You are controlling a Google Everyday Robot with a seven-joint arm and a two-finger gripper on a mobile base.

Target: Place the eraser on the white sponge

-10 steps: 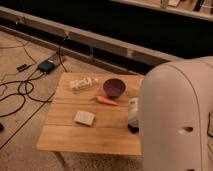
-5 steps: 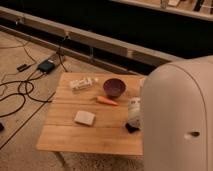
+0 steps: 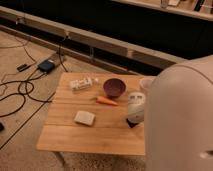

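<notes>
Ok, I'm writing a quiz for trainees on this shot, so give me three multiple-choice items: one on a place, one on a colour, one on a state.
1. Where does the sponge lie on the table?
A at the far right corner
B nearer the camera than the carrot, to its left
C against the far edge

2. What colour is the bowl?
A dark purple
B yellow
C green

3. How is the gripper?
A open over the bowl
B shut, low at the table's right edge
C out of view

Answers:
1 B: the sponge sits flat in front of the carrot and to its left.
2 A: the bowl's wall and inside look dark purple.
3 B: the gripper hangs shut near the right edge, apart from the sponge.
</notes>
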